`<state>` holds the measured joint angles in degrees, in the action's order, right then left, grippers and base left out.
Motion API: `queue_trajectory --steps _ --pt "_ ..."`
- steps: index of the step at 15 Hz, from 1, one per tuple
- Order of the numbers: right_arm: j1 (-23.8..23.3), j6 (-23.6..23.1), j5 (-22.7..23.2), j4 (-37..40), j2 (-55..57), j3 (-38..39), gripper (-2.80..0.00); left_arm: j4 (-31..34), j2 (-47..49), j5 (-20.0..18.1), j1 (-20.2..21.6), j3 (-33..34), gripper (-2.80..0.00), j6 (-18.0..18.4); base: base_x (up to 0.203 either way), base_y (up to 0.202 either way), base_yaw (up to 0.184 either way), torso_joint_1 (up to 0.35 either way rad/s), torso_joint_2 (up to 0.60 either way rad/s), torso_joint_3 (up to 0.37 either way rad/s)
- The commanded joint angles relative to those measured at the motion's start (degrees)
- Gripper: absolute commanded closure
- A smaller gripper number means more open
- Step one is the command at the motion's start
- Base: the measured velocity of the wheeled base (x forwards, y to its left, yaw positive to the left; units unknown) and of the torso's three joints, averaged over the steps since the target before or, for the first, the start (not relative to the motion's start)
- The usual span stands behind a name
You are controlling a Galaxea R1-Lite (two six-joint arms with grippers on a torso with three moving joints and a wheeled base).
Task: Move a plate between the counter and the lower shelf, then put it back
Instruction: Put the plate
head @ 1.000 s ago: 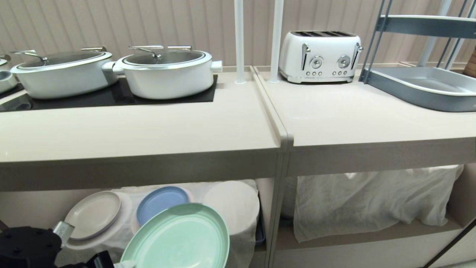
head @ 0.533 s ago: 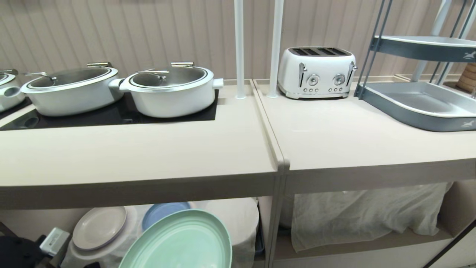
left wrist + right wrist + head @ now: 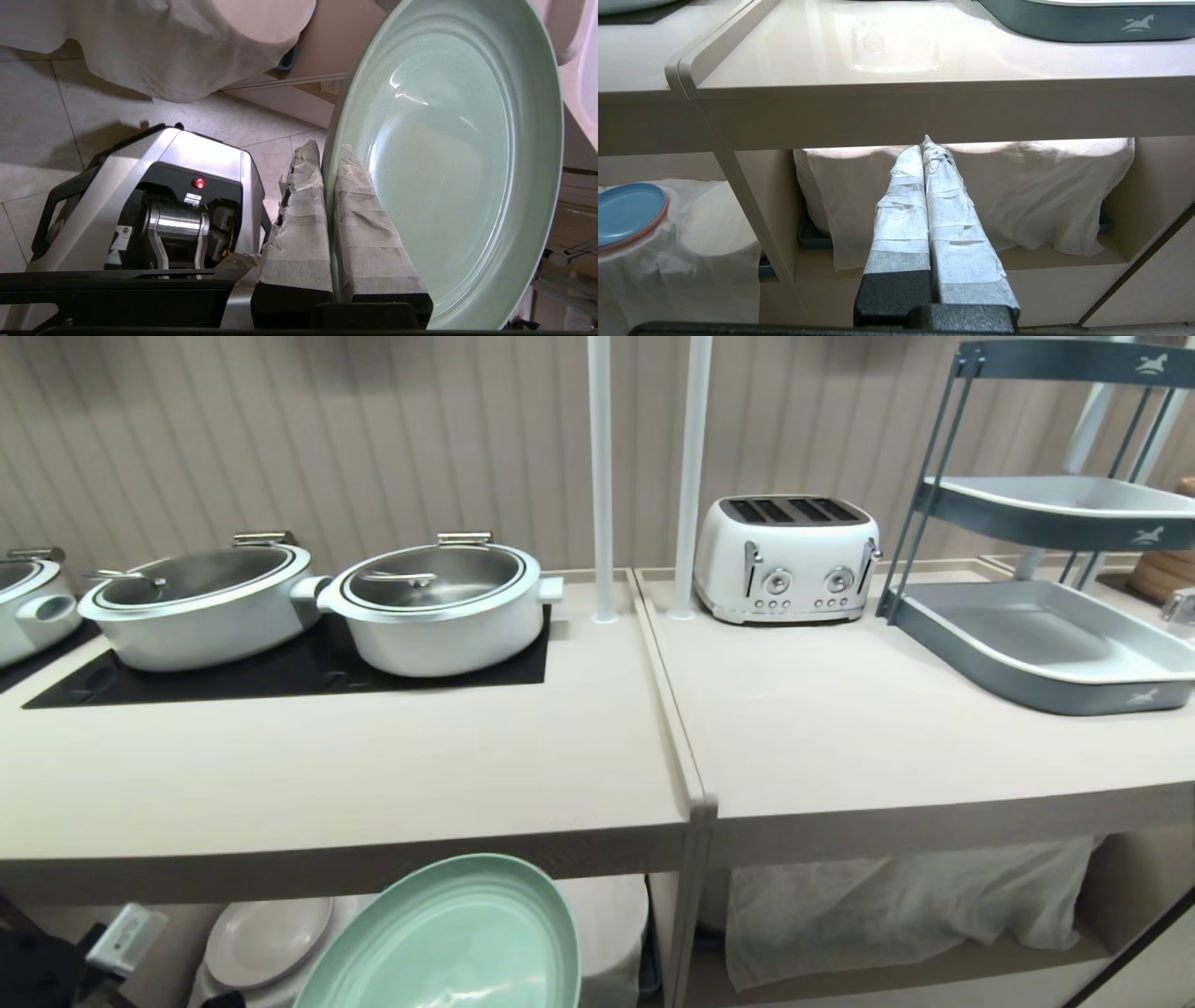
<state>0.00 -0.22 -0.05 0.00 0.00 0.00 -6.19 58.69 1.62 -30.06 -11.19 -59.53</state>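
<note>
Head view is filled by the counter (image 3: pixel 373 784), a beige slab with a black cooktop (image 3: pixel 280 677) carrying two white lidded pots (image 3: pixel 439 607). At the near edge, just left of centre, the plate (image 3: pixel 457 933) is seen tilted, its far rim now overlapping the counter's front edge. A second ago the plate was framed wholly below that edge, against the lower shelf (image 3: pixel 607 933), and the blue plate behind it is now hidden. The whole scene has also slid downward in the picture, so the camera is judged to have risen with the torso, not the furniture to have moved.

From the left wrist, the left gripper (image 3: pixel 322 154) is shown pinched narrow on the plate's rim, one taped finger (image 3: pixel 364 224) lying inside the dish and the other behind it. The right gripper (image 3: pixel 924 147) is held closed and empty, parked before the cloth-covered compartment to the right.

The plate is thus clear of the shelf and held in the air, not yet above the countertop. The return leg is judged under way; more height is needed before the plate can be carried over the edge and set down.
</note>
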Motion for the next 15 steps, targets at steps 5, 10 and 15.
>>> queue_trajectory --steps 5,10,15 --pt "0.0 0.0 0.0 0.0 0.0 0.0 0.0 -0.2 0.2 0.0 0.1 -0.1 0.0 -0.3 0.0 0.0 0.0 0.185 -0.37 -0.198" --pt "0.0 0.0 0.0 0.0 0.0 0.0 0.0 -0.3 0.3 0.0 0.2 -0.1 0.0 -0.3 0.0 0.0 0.0 0.162 -0.33 -0.176" --pt "0.0 0.0 0.0 0.0 0.0 0.0 0.0 -0.3 0.3 0.0 0.4 -0.3 0.0 -0.2 0.0 0.0 0.0 0.158 -0.32 -0.165"
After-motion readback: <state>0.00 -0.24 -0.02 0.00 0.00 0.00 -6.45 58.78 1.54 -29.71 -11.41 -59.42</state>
